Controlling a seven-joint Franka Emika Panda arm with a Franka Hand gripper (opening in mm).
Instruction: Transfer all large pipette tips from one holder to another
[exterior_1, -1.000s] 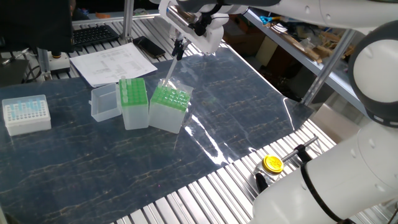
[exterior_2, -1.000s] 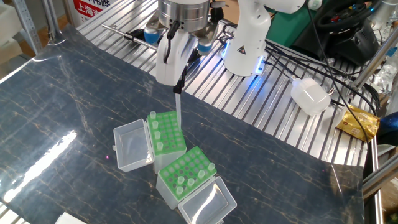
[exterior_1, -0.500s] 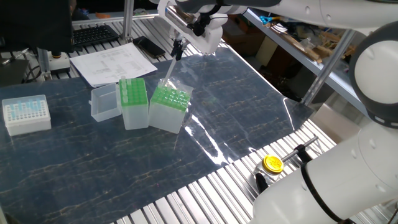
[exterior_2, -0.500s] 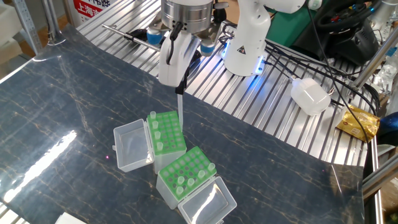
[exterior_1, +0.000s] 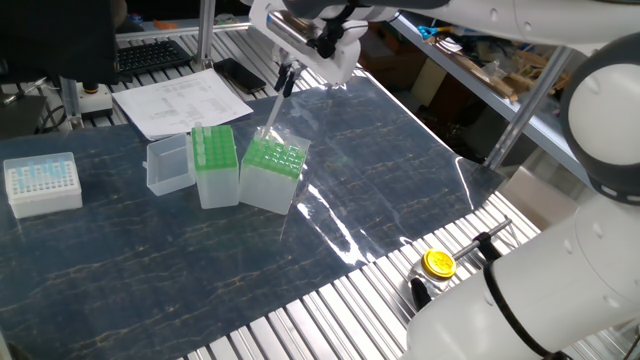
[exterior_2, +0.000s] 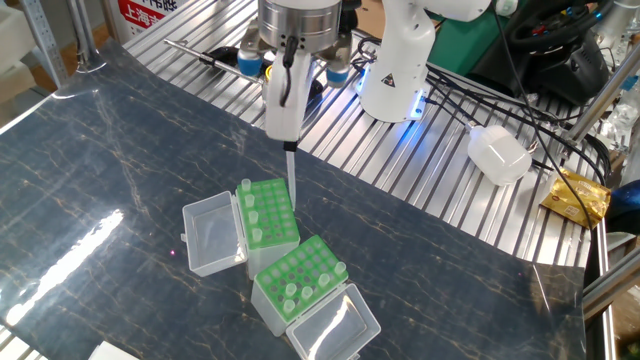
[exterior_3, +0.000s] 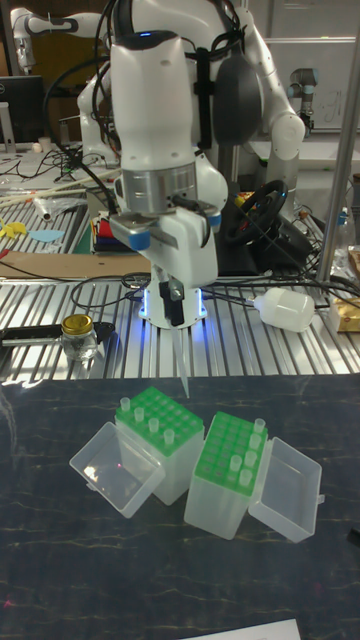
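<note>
On the dark marbled table mat, two clear hinged lids lie open and flat, each beside its own box. The narrower, taller translucent plastic box with a bright green rack top stands on the right in the tall fixed view, and a few whitish cone-shaped tips stand upright in its holes. Just beside it, on the left, sits the wider translucent plastic box with a flat green grid top. More seated tips stand near that box's left side.

Above the wider box's rear edge hangs one long translucent whitish pipette tip, nearly upright with its narrow end down. The tall fixed view suggests the point is just clear of the green grid, though the other views cannot confirm a gap. The Franka arm's white two-finger gripper has its jaws closed on the tip's upper end and points straight down over the boxes.

Behind the mat, on the slatted metal bench, stand a small glass jar with a yellow cap and a white plastic bottle lying on its side. The arm's white base glows blue at its foot.
</note>
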